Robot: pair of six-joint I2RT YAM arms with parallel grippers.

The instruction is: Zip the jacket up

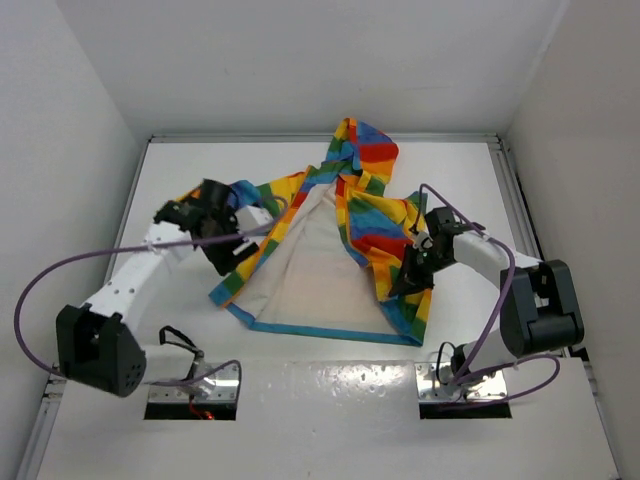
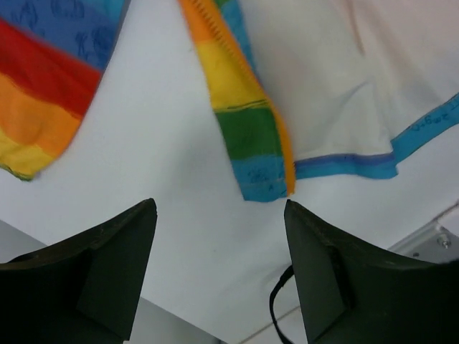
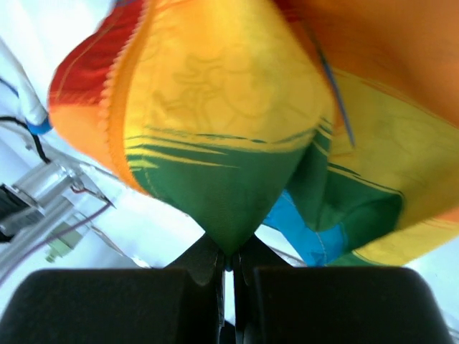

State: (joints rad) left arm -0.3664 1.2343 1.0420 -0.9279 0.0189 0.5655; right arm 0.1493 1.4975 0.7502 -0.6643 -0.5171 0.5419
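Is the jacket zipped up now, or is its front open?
Open. The jacket lies spread, its cream lining showing between the front edges; one orange zipper edge lies alone, joined to nothing.

Setting: robotics lab test cell.
Evidence: a plain white surface (image 1: 450,170) boxed in by bare white walls (image 1: 60,110) on three sides. A metal rail (image 1: 512,190) edges the surface. A left arm (image 1: 125,285) and a right arm (image 1: 495,262), white with black joints, are bolted to metal base plates (image 1: 215,380) at the near edge. Purple cables (image 1: 17,325) loop along both arms.
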